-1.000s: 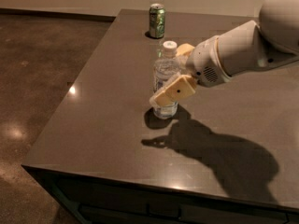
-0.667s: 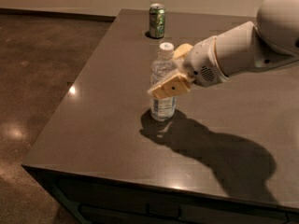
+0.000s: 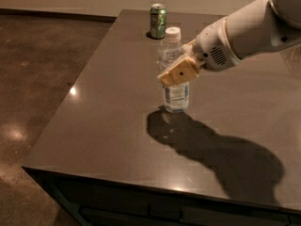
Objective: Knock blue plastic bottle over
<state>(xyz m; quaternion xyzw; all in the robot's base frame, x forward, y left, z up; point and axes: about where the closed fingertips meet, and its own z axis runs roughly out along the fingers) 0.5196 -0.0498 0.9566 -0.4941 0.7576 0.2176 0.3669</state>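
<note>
The blue plastic bottle (image 3: 175,94) stands upright near the middle of the dark table (image 3: 108,126). It is clear and ribbed, with a white cap and a blue-and-white label low on its body. My gripper (image 3: 179,69) reaches in from the right on a white arm and sits against the bottle's middle, its tan finger (image 3: 178,73) crossing in front of it. The bottle's midsection is hidden behind the finger.
A green soda can (image 3: 158,20) stands upright at the table's far edge, behind the bottle. The arm's shadow (image 3: 211,149) falls across the table toward the front right. The table's left and front edges drop to a concrete floor (image 3: 33,79).
My gripper has moved slightly up. The bottle has stayed upright, shifted a little to the right on the table.
</note>
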